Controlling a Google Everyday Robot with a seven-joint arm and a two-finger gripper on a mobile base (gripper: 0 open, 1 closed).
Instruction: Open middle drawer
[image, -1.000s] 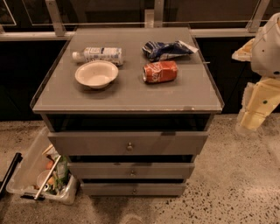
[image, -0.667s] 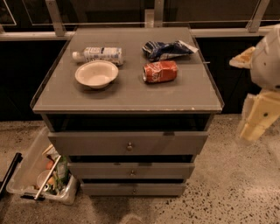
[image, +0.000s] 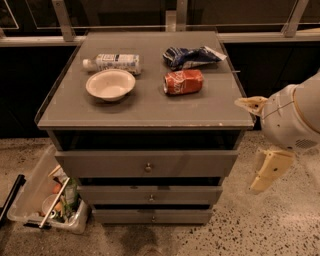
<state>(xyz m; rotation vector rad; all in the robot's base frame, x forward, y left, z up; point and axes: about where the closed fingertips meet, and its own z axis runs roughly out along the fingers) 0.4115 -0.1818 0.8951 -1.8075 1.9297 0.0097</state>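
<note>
The grey cabinet (image: 145, 112) has three drawer fronts stacked at its front. The middle drawer (image: 115, 195) is a low, wide grey panel with a tiny round knob (image: 151, 198) at its centre, and it looks pushed in. The taller top drawer (image: 100, 164) is above it and the shortest bottom drawer (image: 120, 216) is below. My gripper (image: 248, 145) hangs in the air to the right of the cabinet, a little higher than the cabinet top. Its cream fingers (image: 269, 172) are spread apart and hold nothing. It is well right of the knob and touches nothing.
On the cabinet top lie a white bowl (image: 110, 84), a plastic bottle (image: 114, 62), a red can (image: 183, 81) on its side and a blue snack bag (image: 190, 56). A clear bin (image: 30, 197) of clutter stands on the speckled floor at the left. A dark railing runs behind.
My gripper and arm have come down and to the left, nearer the cabinet's right side. The drawers and the things on top have not moved.
</note>
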